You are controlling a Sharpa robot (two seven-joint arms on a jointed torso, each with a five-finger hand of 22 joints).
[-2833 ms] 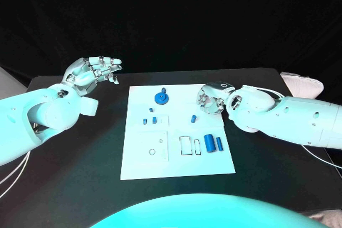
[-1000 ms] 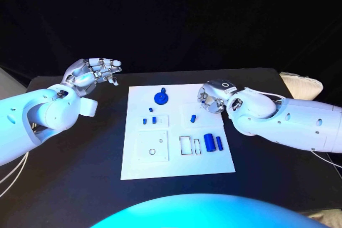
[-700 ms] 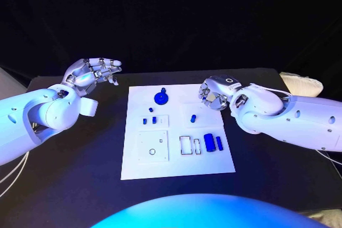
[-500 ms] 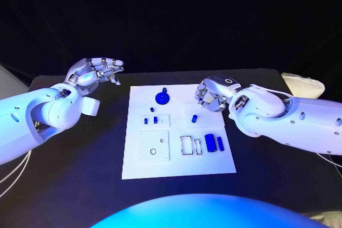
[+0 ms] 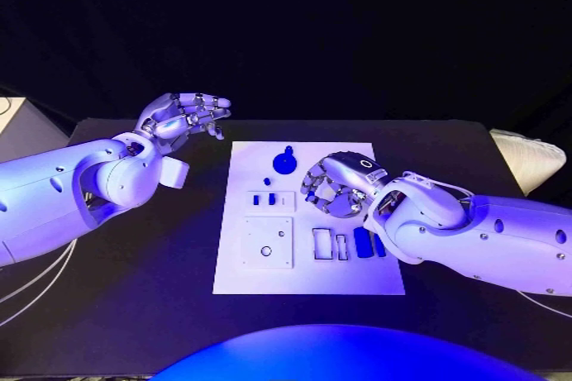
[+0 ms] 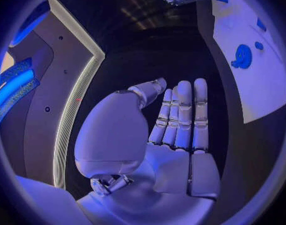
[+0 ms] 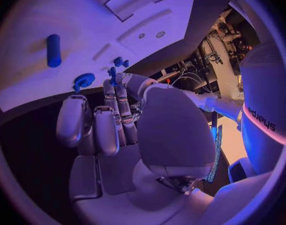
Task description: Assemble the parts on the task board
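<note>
The white task board (image 5: 239,273) lies mid-table. My right hand (image 5: 336,187) hangs over its middle with the fingers curled in. In the right wrist view the thumb and fingertips (image 7: 118,92) pinch a small blue peg (image 7: 112,74) that stands up between them. A blue disc with a knob (image 5: 283,162) sits near the board's far edge, also seen as the disc (image 7: 84,80). Small blue pieces (image 5: 264,199) lie left of my right hand. A blue cylinder (image 5: 361,242) lies beside that arm. My left hand (image 5: 185,116) is raised off the board's far left corner, fingers apart and holding nothing.
A square white plate (image 5: 267,240) with a small hole sits on the board's near left part. Two narrow rectangular slots (image 5: 328,245) lie beside the cylinder. A pale bundle (image 5: 536,162) rests at the table's right edge. Black table (image 5: 143,257) surrounds the board.
The camera has shifted. Against the board, my right hand has moved from its far right corner in over the middle, carrying the small blue peg. My left hand stays raised.
</note>
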